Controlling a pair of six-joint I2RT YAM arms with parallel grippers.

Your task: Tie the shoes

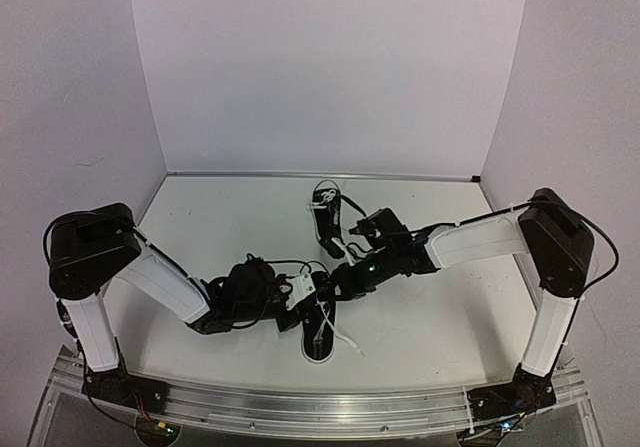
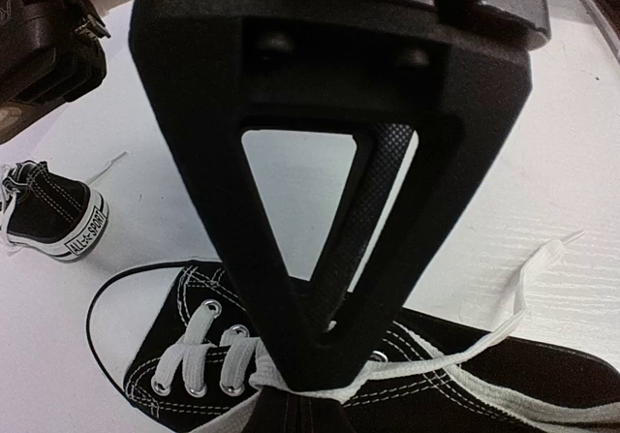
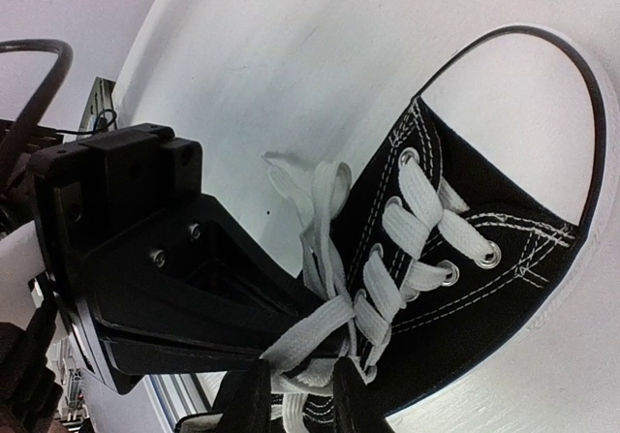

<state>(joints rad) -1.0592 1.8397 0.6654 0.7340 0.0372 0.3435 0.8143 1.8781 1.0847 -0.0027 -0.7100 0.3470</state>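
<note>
Pinching the white lace [image 2: 231, 360] right at its crossing over the tongue, the left end effector [image 2: 302, 380] is clenched, its tips meeting on the strand. The right end effector [image 3: 302, 399] sits close against it over the same spot. Its fingers [image 3: 254, 399] stand apart with lace strands between them, and I cannot tell whether they bear on any. Both work on the near shoe [image 2: 542, 365], which lies at the front middle of the counter [image 2: 542, 162], while the far shoe [image 2: 44, 210] sits well apart toward the back. From here the crowded tips could knock together, a hard pull could drag or tip the light shoe, or the flat lace could slip free and loosen the crossing. The far shoe's heel patch [image 2: 85, 237] reads roughly "ALL SPORT".
</note>
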